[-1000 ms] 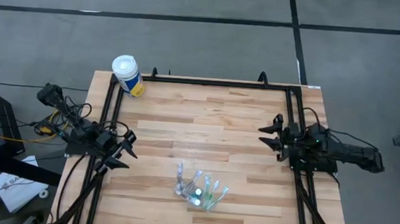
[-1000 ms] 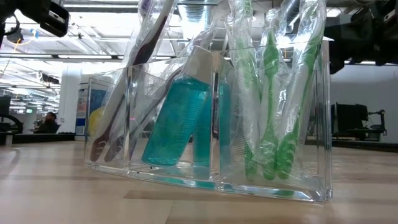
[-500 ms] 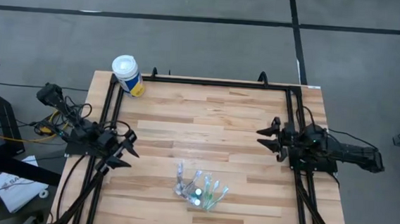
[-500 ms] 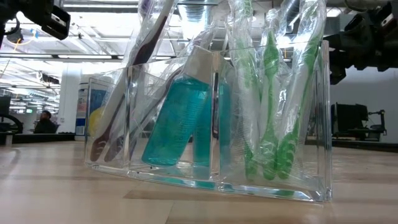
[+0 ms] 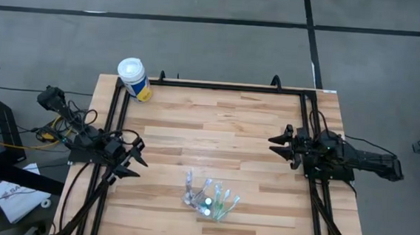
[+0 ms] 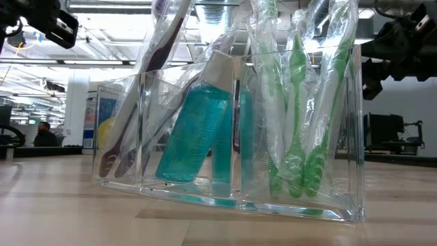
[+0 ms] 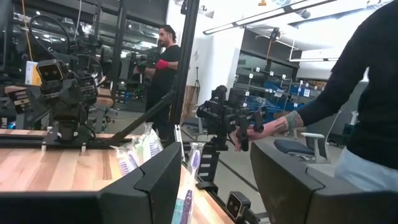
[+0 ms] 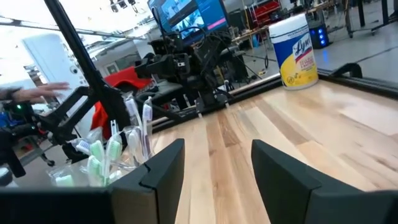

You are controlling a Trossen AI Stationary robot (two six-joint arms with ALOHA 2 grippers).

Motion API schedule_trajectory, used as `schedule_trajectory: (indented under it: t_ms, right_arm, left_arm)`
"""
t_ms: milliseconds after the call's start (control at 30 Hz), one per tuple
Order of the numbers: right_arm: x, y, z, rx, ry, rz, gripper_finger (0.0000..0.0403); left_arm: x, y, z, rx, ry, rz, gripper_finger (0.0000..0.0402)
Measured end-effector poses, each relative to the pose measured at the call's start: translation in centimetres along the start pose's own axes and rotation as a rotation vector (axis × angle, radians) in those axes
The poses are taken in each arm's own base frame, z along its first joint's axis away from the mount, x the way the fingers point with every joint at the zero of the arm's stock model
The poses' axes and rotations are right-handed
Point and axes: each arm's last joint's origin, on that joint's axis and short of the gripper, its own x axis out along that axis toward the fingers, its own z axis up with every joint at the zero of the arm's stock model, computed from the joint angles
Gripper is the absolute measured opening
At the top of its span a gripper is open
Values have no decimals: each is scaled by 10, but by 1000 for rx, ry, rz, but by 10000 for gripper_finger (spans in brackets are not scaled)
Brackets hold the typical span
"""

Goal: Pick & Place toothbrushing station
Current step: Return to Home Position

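Toothbrushing station [image 5: 208, 197] — clear cup of green and purple brushes [image 6: 297, 102] and teal tubes [image 6: 194, 130] — stands on the surface [image 5: 217, 125], between the arms | left gripper [image 5: 136, 160] at left side, fingers spread | right gripper [image 5: 275, 146] at right side, fingers spread

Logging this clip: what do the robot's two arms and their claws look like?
The left arm and right arm are matte black, built of boxy jointed segments. The left claw and right claw each end in two dark, angular fingers. Black cables trail along the table frame; orange-yellow wiring shows by the left arm's base.
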Motion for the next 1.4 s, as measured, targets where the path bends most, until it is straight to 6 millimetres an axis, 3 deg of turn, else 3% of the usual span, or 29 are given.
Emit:
schedule_trajectory:
  t_ms: [200,767,967,1400]
  right_arm:
    - [0,0,-1,-17,8,-3,179]
    - [0,0,-1,-17,7,-3,180]
    - [0,0,0,-18,3,-1,178]
    - [0,0,0,-18,1,-1,178]
  left_arm:
    - [-2,0,4,-7,-32,-5,188]
    - [-29,14,44,-17,-440,97,188]
    - [-30,18,46,7,-457,136,188]
    - [-35,40,51,141,-516,409,189]
